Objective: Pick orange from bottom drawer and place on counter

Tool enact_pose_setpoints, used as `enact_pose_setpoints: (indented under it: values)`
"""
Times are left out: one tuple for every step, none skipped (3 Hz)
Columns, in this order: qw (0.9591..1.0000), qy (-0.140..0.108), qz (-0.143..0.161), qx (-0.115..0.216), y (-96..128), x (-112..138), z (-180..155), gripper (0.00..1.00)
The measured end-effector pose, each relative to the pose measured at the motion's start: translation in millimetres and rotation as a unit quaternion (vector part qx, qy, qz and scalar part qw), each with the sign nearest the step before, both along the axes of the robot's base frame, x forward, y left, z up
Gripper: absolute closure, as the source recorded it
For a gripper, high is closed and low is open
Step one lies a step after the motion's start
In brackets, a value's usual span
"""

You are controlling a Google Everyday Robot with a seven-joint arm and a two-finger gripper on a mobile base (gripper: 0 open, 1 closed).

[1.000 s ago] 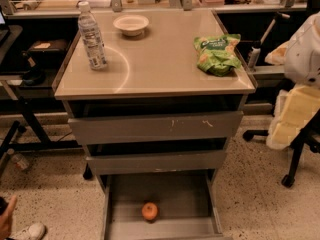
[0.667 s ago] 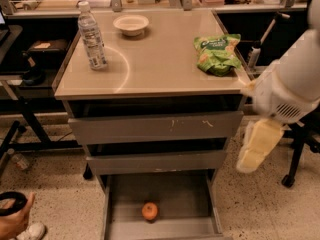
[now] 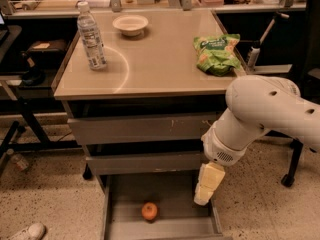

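The table (image 3: 160, 69) – a beige, glossy top with a thin metal edge – caps a grey drawer cabinet. The white robot arm (image 3: 260, 114) enters from the right and bends downward in front of the cabinet's right side.

The bottom drawer (image 3: 170, 191) is pulled out, and its flat grey floor is exposed. The two shallower drawers (image 3: 140, 129) above it have scratched fronts.

On the table:
- a green snack bag (image 3: 216, 54) near the right edge;
- a clear water bottle (image 3: 91, 36), upright, near the left edge;
- a white bowl (image 3: 130, 24) at the back.

The cream-coloured pincer (image 3: 205, 194) points down over the right part of the bottom drawer. It is spread wide; it grips nothing visible.

The orange (image 3: 149, 211) rests on the drawer floor near the front – left of the pincer and apart from it.
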State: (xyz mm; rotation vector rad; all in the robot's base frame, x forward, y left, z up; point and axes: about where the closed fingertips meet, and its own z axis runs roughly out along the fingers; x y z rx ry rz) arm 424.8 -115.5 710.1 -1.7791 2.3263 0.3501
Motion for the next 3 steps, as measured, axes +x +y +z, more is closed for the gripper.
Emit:
enact_pose_setpoints:
  values:
    - [1.0,0.0,0.0,0.0,0.0,0.0,0.0,0.0]
    - [0.9987,0.034,-0.009,0.038,20.1,3.0,-44.2,0.0]
    - [0.9913,0.082,-0.035,0.097,60.4,13.4,-121.4,0.0]
